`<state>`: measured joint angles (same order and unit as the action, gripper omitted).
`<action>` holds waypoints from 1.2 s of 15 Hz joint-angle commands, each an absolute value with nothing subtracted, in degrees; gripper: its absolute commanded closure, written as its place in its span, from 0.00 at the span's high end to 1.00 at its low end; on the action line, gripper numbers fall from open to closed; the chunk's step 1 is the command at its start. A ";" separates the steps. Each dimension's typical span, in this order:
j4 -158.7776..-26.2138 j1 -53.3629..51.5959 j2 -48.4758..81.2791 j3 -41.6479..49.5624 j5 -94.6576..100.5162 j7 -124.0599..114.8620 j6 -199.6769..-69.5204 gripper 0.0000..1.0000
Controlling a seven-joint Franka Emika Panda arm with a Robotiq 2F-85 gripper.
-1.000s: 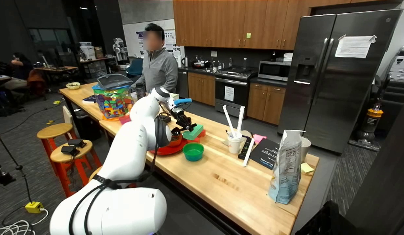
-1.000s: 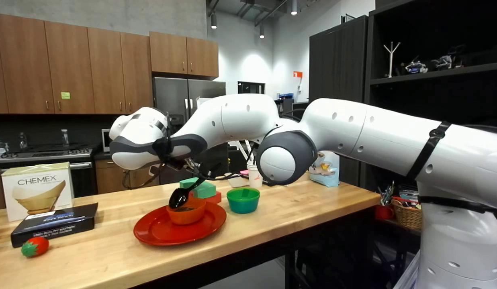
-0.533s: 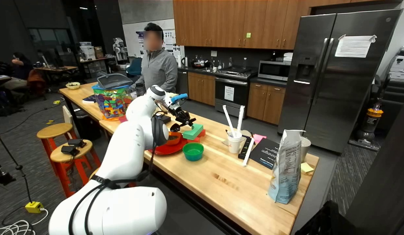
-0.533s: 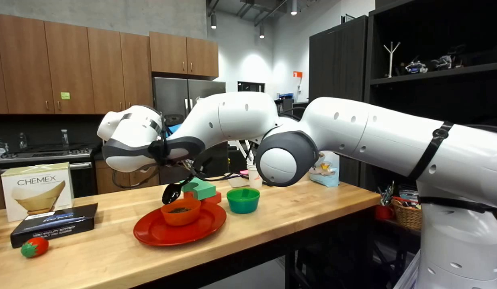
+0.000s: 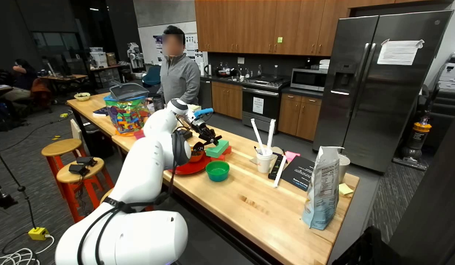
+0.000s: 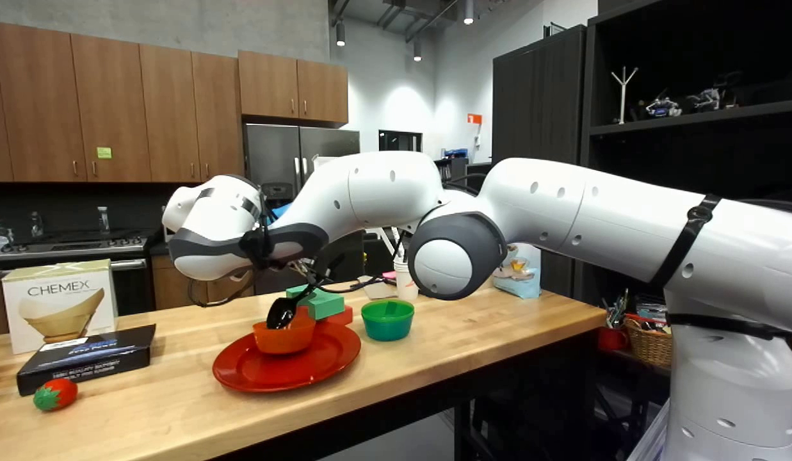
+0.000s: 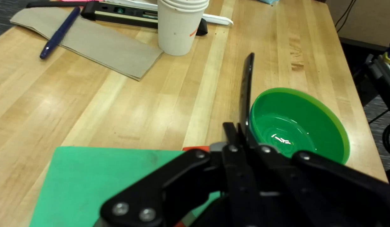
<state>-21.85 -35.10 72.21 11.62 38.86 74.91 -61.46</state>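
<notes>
My gripper [image 7: 237,130] is shut on a black spoon [image 7: 246,85], whose handle rises past the fingertips in the wrist view. The scoop end of the spoon [image 6: 282,314] dips into an orange bowl [image 6: 282,341] that rests on a red plate [image 6: 242,371]. Dark loose contents of that bowl [image 5: 195,159] are mostly covered by the spoon in an exterior view. A green block [image 7: 109,176] on top of a red block [image 6: 343,316] lies just below the gripper. An empty green bowl [image 7: 295,126] stands beside them.
White cups [image 7: 181,28], brown napkins [image 7: 103,47] and a blue pen [image 7: 60,33] lie farther along the table. A Chemex box [image 6: 61,301], black box [image 6: 88,355] and toy strawberry [image 6: 56,393] sit past the plate. A person [image 5: 179,73] stands behind the table.
The spoon lifted clear of the orange bowl half a second ago, and now is lowered into it again. The orange bowl has slid a little across the red plate.
</notes>
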 commanded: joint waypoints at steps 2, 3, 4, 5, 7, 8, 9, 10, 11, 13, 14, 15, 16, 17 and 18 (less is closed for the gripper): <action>-20.99 -33.77 73.46 11.13 37.89 75.60 -59.60 0.01; -20.98 -33.55 73.67 11.03 37.67 75.65 -59.26 0.01; -20.95 -33.41 73.81 10.94 37.43 75.70 -58.80 0.01; -21.04 -33.20 73.79 10.70 36.99 75.90 -57.84 0.01; -21.26 -32.73 73.30 10.34 36.27 77.11 -55.60 0.01; -21.36 -32.69 73.08 10.11 35.90 77.55 -54.11 0.01; -21.27 -32.69 73.01 10.08 35.74 77.70 -53.09 0.01; -21.23 -32.80 72.87 10.03 35.45 77.80 -52.11 0.01; -21.52 -32.76 72.56 9.91 35.11 77.90 -51.30 0.01; -21.61 -32.37 72.08 9.29 33.69 77.94 -49.13 0.01; -22.00 -32.11 71.71 8.84 32.72 78.06 -47.78 0.01; -22.29 -31.73 71.45 8.41 31.60 77.98 -46.39 0.01; -22.45 -31.31 71.31 7.97 30.36 78.14 -44.96 0.01; -22.53 -30.88 71.25 7.45 29.10 78.36 -43.67 0.01; -22.57 -30.50 71.28 7.11 27.87 78.36 -42.15 0.01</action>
